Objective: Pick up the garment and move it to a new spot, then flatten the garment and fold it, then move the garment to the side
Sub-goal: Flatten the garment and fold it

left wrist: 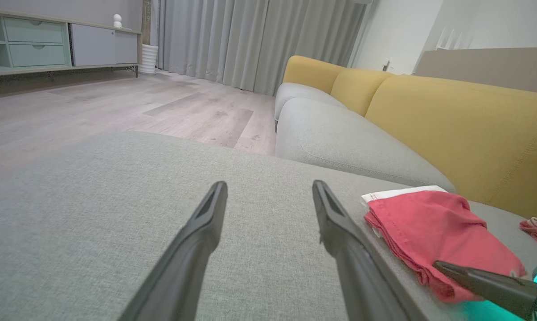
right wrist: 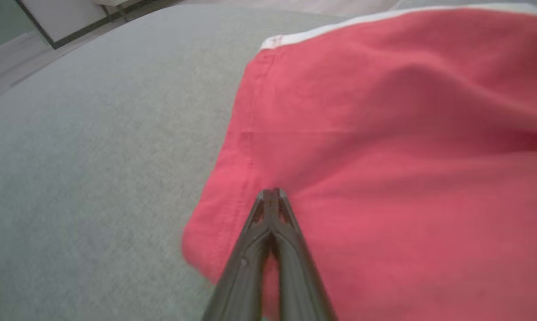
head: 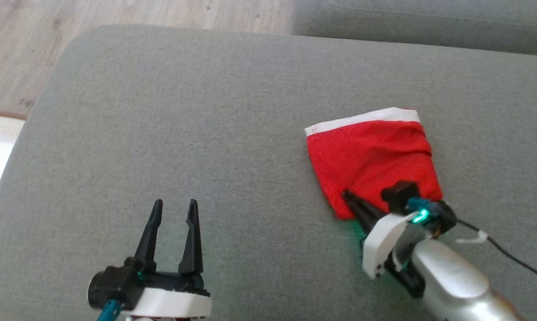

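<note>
The garment [head: 370, 156] lies on the right side of the grey cushion [head: 206, 133], well in from its edges. It is a compact red bundle several layers thick, with a white band [head: 362, 119] along its far edge. In the left wrist view the stacked edges show on its near side, so it looks already flattened and folded, though a few soft creases cross the top layer.

The right fingers [head: 347, 196] are closed, with their tips on the garment's near left corner. In the right wrist view, cloth puckers around the tips [right wrist: 272, 192], which suggests they are pinching a fold rather than only pressing on it. The bundle has not lifted and rests flat on the cushion.

The left fingers [head: 191, 218] are spread wide and empty. They hover over bare cushion, well apart from the garment.

By this reading, the pick-up, the flattening and the fold are done. What is left is the last part, letting go of the folded bundle where it lies. The grip on one corner may let the layers slip apart.
</note>
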You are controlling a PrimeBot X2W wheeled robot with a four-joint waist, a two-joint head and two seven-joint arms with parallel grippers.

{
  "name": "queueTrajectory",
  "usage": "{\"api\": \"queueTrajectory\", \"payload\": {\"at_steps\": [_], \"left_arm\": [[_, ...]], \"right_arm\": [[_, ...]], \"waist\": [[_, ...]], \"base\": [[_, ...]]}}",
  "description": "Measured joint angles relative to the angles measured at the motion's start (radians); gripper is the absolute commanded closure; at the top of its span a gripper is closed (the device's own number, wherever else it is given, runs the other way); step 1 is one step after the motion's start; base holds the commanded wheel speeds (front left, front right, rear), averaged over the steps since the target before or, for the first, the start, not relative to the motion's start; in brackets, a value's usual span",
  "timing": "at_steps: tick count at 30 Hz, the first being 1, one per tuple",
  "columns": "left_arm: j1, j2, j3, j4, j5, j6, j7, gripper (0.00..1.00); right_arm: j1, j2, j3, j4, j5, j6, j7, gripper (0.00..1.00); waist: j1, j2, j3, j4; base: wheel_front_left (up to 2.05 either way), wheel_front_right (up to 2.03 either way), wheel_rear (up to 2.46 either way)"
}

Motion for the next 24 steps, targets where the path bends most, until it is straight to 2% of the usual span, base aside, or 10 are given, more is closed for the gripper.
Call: {"api": "queueTrajectory", "payload": {"at_steps": [4,8,14,15,16,17,19,24], "left_arm": [[0.003,0.0,0.01,0.0,0.002,0.0,0.0,0.0],[0.013,0.0,0.027,0.0,0.012,-0.004,0.0,0.0],[0.035,0.0,0.075,0.015,0.03,-0.011,0.0,0.0],[0.041,0.0,0.083,0.019,0.034,-0.015,0.0,0.0],[0.047,0.0,0.091,0.025,0.039,-0.016,0.0,0.0],[0.054,0.0,0.098,0.033,0.044,-0.02,0.0,0.0],[0.066,0.0,0.106,0.058,0.056,-0.025,0.0,0.0],[0.094,0.0,0.129,0.113,0.083,-0.034,0.0,0.0]], "right_arm": [[0.007,0.03,0.035,0.008,-0.01,0.0,-0.015,1.0],[0.007,0.057,0.024,0.016,-0.011,0.0,-0.066,1.0],[0.017,0.043,-0.116,-0.012,-0.017,0.0,-0.132,1.0],[0.029,0.032,-0.153,-0.028,-0.027,0.0,-0.14,0.77],[0.044,0.022,-0.192,-0.044,-0.038,0.0,-0.149,0.48],[0.064,0.012,-0.241,-0.064,-0.048,0.0,-0.156,0.04],[0.117,-0.008,-0.338,-0.111,-0.067,0.0,-0.158,0.0],[0.29,-0.009,-0.573,-0.298,-0.136,0.0,-0.168,0.0]], "waist": [[0.0,0.0,-0.02,-0.021],[0.0,0.0,-0.04,-0.05],[0.0,0.0,-0.082,-0.1],[0.0,0.0,-0.091,-0.109],[-0.0001,0.0,-0.099,-0.118],[0.0,0.0,-0.107,-0.126],[0.0,0.0,-0.126,-0.139],[-0.0001,0.0,-0.162,-0.168]], "base": [[0.0,0.0,0.0],[0.0,0.0,0.0],[0.0,0.0,0.0],[0.0,0.0,0.0],[0.0,0.0,0.0],[0.0,0.0,0.0],[0.0,0.0,0.0],[0.0,0.0,0.0]]}}
